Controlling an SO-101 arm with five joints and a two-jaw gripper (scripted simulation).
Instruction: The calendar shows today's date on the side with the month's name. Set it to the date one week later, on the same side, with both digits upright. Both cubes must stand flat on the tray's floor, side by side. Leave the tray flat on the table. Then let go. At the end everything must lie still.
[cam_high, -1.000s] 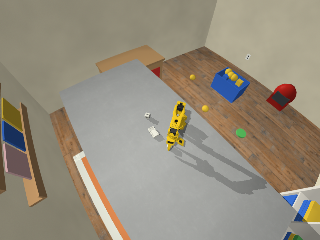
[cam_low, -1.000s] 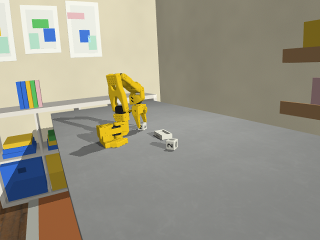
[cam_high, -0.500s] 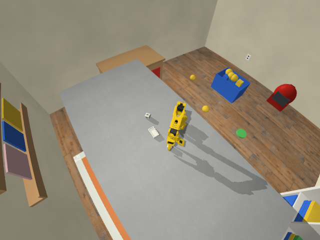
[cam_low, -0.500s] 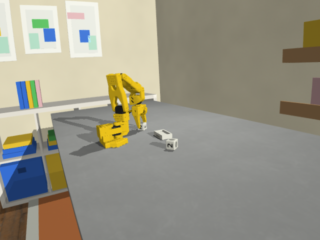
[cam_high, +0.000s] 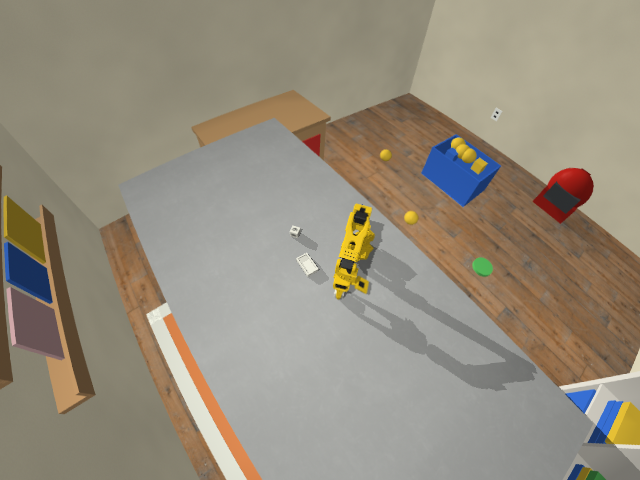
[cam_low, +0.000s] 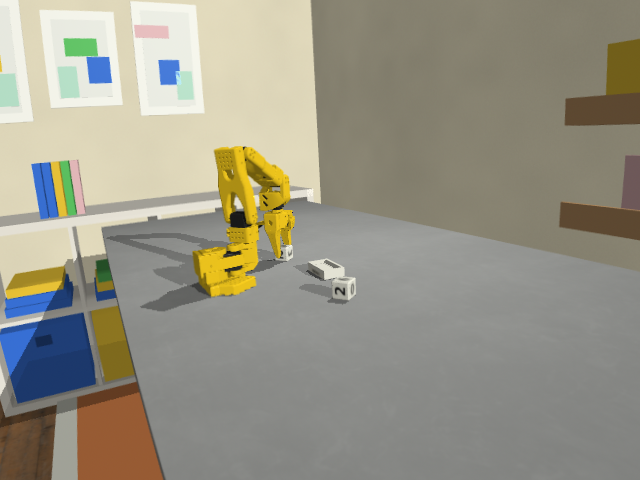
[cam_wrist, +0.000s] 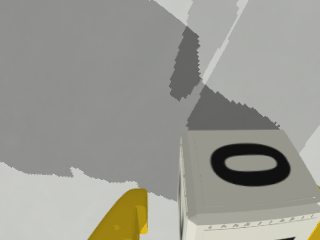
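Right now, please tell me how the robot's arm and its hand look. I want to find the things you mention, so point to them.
The arm (cam_high: 351, 246) (cam_low: 235, 191) is yellow, with black blocks at its joints and rows of small holes on some links. The hand (cam_low: 283, 250) is also yellow, with two tapering fingers. I cannot make out any lettering.
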